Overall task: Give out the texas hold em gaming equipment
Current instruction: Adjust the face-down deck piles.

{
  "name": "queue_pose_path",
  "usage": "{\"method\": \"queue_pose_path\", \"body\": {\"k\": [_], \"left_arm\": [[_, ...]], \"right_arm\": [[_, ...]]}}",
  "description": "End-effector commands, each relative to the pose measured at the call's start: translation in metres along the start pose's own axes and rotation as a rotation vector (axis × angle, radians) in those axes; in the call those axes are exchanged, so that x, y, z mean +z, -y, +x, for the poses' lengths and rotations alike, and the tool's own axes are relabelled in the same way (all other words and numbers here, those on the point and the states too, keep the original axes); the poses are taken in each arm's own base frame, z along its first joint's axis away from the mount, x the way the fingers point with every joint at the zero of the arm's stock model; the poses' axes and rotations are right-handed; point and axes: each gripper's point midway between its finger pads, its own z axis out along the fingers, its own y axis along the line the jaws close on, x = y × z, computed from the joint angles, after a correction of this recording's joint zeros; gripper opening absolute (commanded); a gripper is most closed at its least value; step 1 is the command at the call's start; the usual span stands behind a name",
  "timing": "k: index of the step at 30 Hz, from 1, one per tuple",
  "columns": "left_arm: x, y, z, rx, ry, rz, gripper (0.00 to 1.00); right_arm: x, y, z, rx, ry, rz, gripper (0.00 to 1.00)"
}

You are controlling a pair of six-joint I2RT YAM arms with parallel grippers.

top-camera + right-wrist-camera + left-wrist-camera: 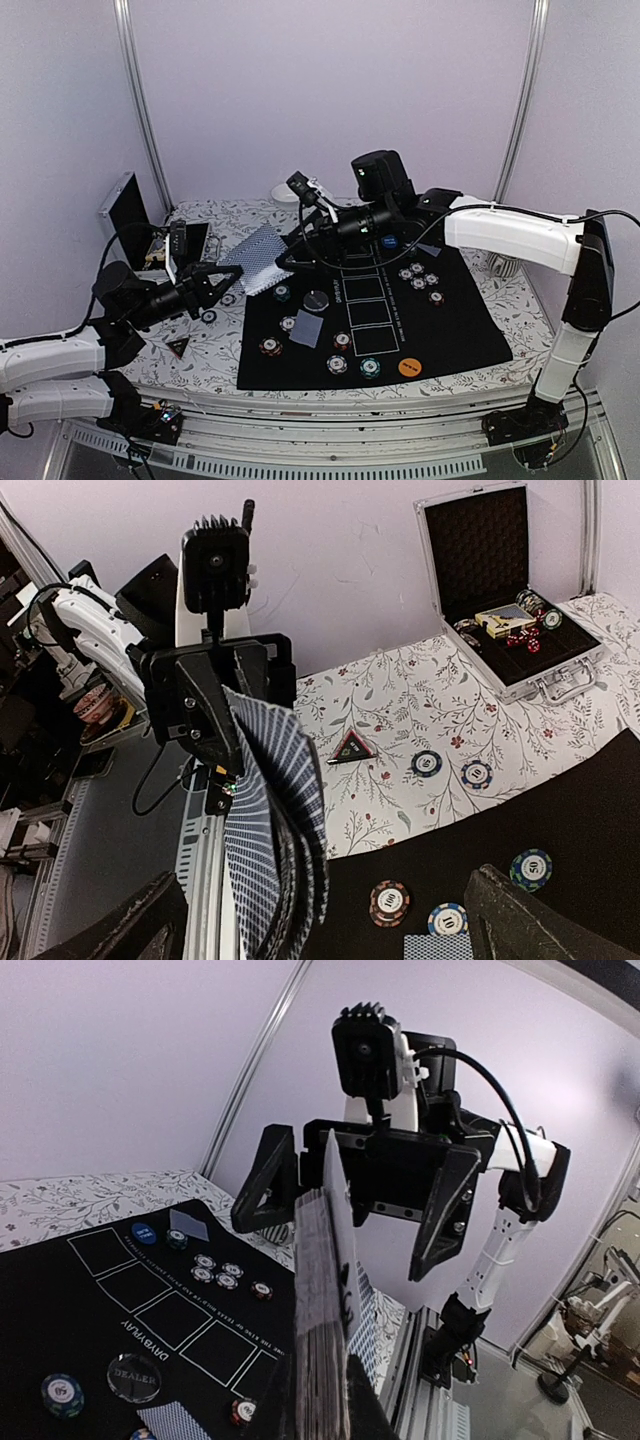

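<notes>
Right fingers [540, 920] spread wide, nothing between them; left fingers [205, 720] clamped on a fanned deck [275, 820].
The deck is held in the air over the 10 o'clock corner of the black mat [470, 330], with the right gripper [340, 1235] just beside the deck's far edge; contact cannot be told. Top view: the fan opens toward 2 o'clock. Left wrist view: the deck is edge-on with its long axis upright, and one card stands proud. Right wrist view: the card backs face the lens. That view shows the inside of the open silver case [478, 550] at 1 o'clock, with the triangle marker [350, 748] on the floral cloth [400, 695]. Only the top view shows the orange disc [408, 367] at the mat's 6 o'clock edge. Poker chips [418, 284] cluster at 1 o'clock.
</notes>
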Motion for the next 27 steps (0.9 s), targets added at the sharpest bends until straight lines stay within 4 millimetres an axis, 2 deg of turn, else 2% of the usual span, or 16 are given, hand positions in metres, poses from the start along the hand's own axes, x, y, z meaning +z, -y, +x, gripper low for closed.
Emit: {"method": "queue_pose_path", "body": {"k": [1, 3, 5, 12, 13, 15, 20, 23, 24, 27], "left_arm": [[0.001, 0.019, -0.002, 0.013, 0.019, 0.086, 0.0], [0.003, 0.02, -0.001, 0.01, 0.011, 0.096, 0.0], [0.004, 0.021, 0.001, 0.007, 0.003, 0.102, 0.0], [0.004, 0.021, 0.005, 0.001, -0.007, 0.106, 0.0], [0.004, 0.021, 0.006, -0.003, -0.01, 0.107, 0.0], [0.005, 0.021, 0.007, -0.009, -0.009, 0.114, 0.0], [0.009, 0.024, 0.014, -0.016, -0.028, 0.143, 0.0], [0.011, 0.022, 0.02, -0.023, -0.041, 0.14, 0.28], [0.012, 0.022, 0.021, -0.022, -0.041, 0.142, 0.32], [0.013, 0.02, 0.023, -0.02, -0.041, 0.134, 0.36]], "right_arm": [[0.016, -0.002, -0.004, 0.042, 0.02, -0.038, 1.0], [0.022, 0.002, 0.001, 0.07, 0.009, -0.04, 0.95], [0.025, 0.003, 0.004, 0.084, 0.002, -0.048, 0.81], [0.026, -0.001, 0.009, 0.102, -0.013, -0.074, 0.12], [0.025, -0.004, 0.007, 0.097, -0.011, -0.088, 0.06], [0.024, -0.009, 0.006, 0.091, -0.01, -0.121, 0.03], [0.021, -0.027, 0.001, 0.064, 0.004, -0.218, 0.02], [0.02, -0.032, -0.002, 0.054, 0.017, -0.245, 0.02], [0.02, -0.033, -0.003, 0.053, 0.018, -0.252, 0.02], [0.02, -0.036, -0.006, 0.05, 0.027, -0.265, 0.02]]}}
